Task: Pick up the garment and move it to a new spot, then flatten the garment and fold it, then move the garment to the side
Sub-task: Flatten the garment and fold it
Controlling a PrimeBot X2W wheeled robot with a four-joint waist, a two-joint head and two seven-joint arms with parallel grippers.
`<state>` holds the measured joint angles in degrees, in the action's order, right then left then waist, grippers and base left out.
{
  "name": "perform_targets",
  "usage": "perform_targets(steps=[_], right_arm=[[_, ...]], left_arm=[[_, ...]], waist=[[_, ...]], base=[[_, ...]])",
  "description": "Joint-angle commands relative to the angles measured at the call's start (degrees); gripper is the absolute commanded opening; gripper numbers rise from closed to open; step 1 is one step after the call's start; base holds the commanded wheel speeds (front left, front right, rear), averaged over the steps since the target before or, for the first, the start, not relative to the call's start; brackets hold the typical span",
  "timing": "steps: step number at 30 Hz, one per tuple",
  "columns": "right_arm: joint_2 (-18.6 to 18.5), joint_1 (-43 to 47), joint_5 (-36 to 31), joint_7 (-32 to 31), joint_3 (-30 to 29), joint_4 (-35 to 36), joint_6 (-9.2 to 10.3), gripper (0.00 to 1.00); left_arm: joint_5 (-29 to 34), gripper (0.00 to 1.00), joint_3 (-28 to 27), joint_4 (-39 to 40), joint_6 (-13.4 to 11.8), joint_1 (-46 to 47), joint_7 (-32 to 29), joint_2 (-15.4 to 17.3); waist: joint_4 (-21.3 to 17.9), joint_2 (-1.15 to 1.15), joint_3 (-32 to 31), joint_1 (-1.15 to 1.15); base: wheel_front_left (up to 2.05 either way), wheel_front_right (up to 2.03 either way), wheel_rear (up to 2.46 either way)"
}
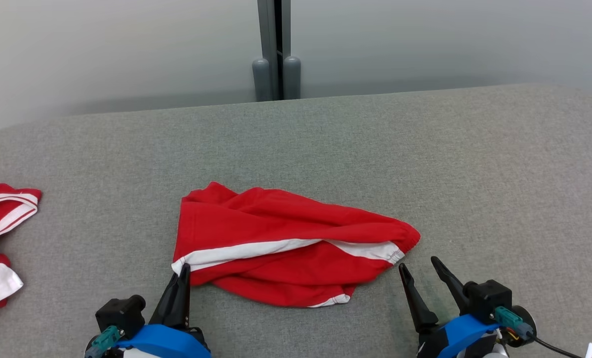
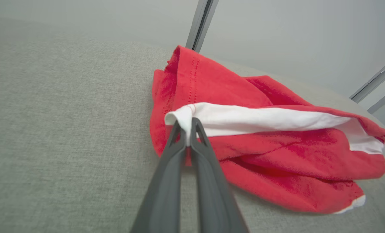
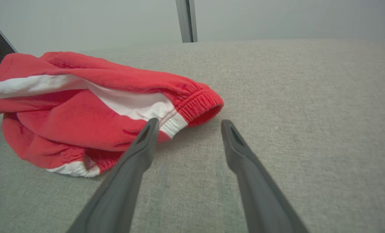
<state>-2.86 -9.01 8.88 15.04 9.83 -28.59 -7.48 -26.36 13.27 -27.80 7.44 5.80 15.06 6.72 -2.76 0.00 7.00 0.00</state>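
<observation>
In the head view you see the red garment point(image 1: 286, 248) lying crumpled near the front edge of the grey cloth-covered table point(image 1: 425, 149), about midway between its left and right sides, with a white band point(image 1: 246, 251) running across it. Your left gripper point(image 1: 182, 272) sits at the garment's near left corner, its fingers pressed together on the end of the white band. Your right gripper point(image 1: 418, 262) rests just off the garment's right tip, fingers spread and touching no cloth. A second red and white garment point(image 1: 0, 214) lies at the table's left edge, well apart from the first. A grey post point(image 1: 276, 49) stands behind the far edge. In the left wrist view, the left gripper point(image 2: 186, 124) pinches the folded white corner between its two fingers, and the garment point(image 2: 260, 155) spreads away to the right in loose red folds on the table. In the right wrist view, the right gripper point(image 3: 189, 122) is held wide apart: the left finger point(image 3: 147, 136) lies in front of the white part of the elastic waistband point(image 3: 199, 100), though you cannot tell whether it touches, while the other finger lies over bare table.
</observation>
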Motion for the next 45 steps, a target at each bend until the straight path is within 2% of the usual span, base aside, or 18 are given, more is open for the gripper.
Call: perform_targets(steps=[1,15,16,17,18,25,27,28,29,30,37,45], right_arm=[[-0.1,-0.2,0.8,0.2,0.1,-0.6,-0.03,1.0],[-0.1,1.3,2.5,0.2,1.6,-2.9,-0.03,1.0],[-0.1,1.4,2.6,0.2,1.9,-3.1,-0.03,1.0],[-0.1,1.4,2.8,0.2,2.4,-3.4,-0.03,1.0],[-0.1,1.3,3.0,0.2,2.7,-3.7,-0.03,1.0],[-0.1,0.4,3.6,0.2,4.2,-5.3,-0.03,1.0],[-0.1,0.0,3.6,0.2,4.2,-5.7,-0.03,0.74],[-0.1,0.0,3.5,0.2,4.2,-5.8,-0.03,0.56],[-0.1,-0.1,3.4,0.2,4.3,-5.9,-0.03,0.21],[-0.1,-0.2,3.2,0.2,4.3,-5.9,-0.03,0.0],[-0.1,1.1,1.3,0.2,3.3,-3.0,-0.03,0.0],[-0.1,2.7,-1.8,0.2,-0.5,-1.1,-0.02,0.0]], left_arm=[[0.7,0.0,-0.8,0.4,0.1,-0.1,0.2,0.3],[3.6,0.02,-4.2,0.4,0.1,-2.7,0.2,0.0],[4.2,0.13,-4.7,0.4,0.1,-2.9,0.2,-0.1],[4.6,0.6,-5.2,0.5,0.1,-3.0,0.2,-0.2],[5.2,1.0,-5.8,0.6,0.1,-3.0,0.2,-0.4],[7.1,1.0,-6.6,0.7,0.1,-3.5,0.2,-1.3],[7.3,1.0,-6.7,0.8,0.1,-3.7,0.2,-1.4],[7.3,1.0,-6.7,0.8,0.1,-3.8,0.2,-1.4],[7.3,1.0,-6.7,0.9,0.1,-3.9,0.2,-1.5],[7.3,1.0,-6.8,0.9,0.1,-4.0,0.2,-1.5],[7.9,1.0,-7.6,1.1,0.1,-5.0,0.2,-2.1],[8.5,1.0,-7.8,0.6,0.1,-6.6,0.2,-3.1]], waist=[[0.5,0.0,0.0,0.0],[3.4,0.0,-1.8,0.0],[3.6,0.0,-1.9,0.0],[3.7,0.0,-1.9,0.0],[3.9,0.0,-1.9,0.0],[5.5,0.0,-2.0,0.0],[5.8,0.0,-2.0,0.0],[5.9,0.0,-2.0,0.0],[6.0,0.0,-2.1,0.0],[6.1,0.0,-2.1,0.0],[4.5,0.0,-3.2,0.0],[2.4,0.0,-5.4,0.0]], base=[[0.0,0.0,0.0],[0.0,0.0,0.0],[0.0,0.0,0.0],[0.0,0.0,0.0],[0.0,0.0,0.0],[0.0,0.0,0.0],[0.0,0.0,0.0],[0.0,0.0,0.0],[0.0,0.0,0.0],[0.0,0.0,0.0],[0.0,0.0,0.0],[0.0,0.0,0.0]])
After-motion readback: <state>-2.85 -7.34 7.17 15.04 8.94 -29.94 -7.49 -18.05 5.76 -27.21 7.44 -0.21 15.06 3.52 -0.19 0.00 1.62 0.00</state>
